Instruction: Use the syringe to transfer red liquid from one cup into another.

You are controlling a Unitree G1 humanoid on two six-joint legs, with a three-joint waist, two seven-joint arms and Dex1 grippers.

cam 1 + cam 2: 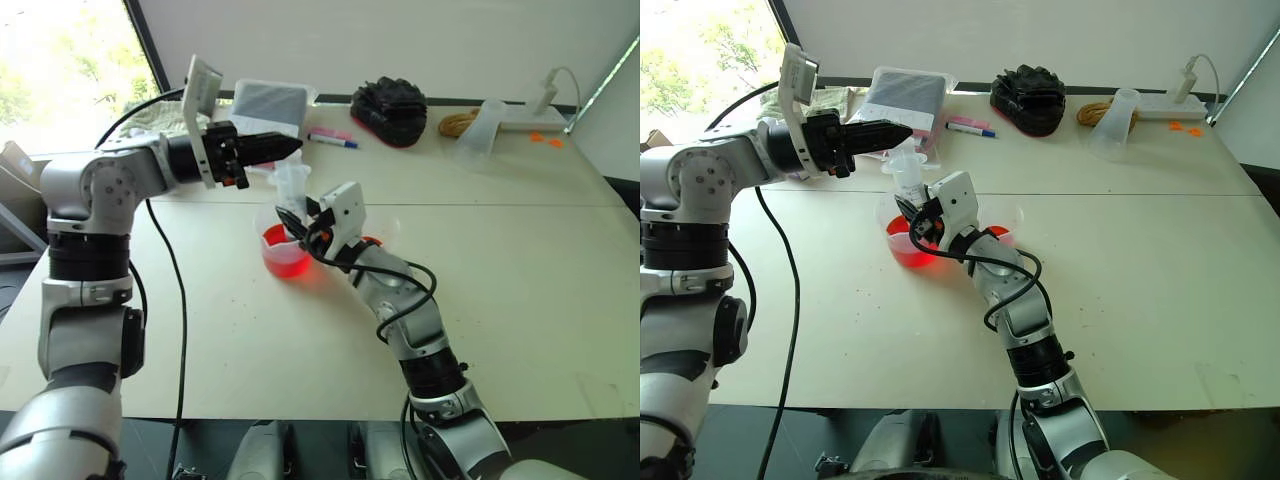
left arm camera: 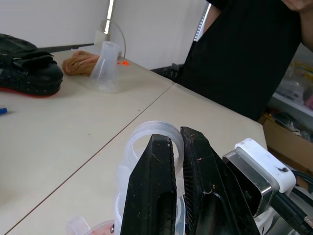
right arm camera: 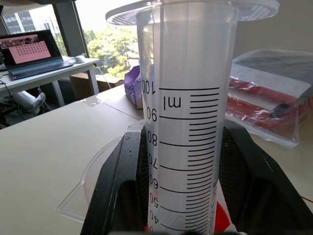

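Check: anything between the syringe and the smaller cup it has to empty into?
Yes, the right gripper and its wrist. The right gripper holds the syringe upright over the larger cup; the smaller cup sits just beyond the right gripper's wrist, on its right.

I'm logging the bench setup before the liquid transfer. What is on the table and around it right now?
syringe: 1, clear with black markings, upright over the larger cup
larger cup: 1, clear, red liquid inside, table centre
smaller cup: 1, clear, reddish, beside the larger cup, partly hidden by the right arm
frosted beaker: 1, far right
marker pen: 1, pink and blue, far edge
black bundle: 1, far edge
plastic pouch: 1, dark contents, far left
power strip: 1, white, far right
person: 1, black top, beside the table
left tool: shut, above the syringe's plunger
right tool: shut on the syringe
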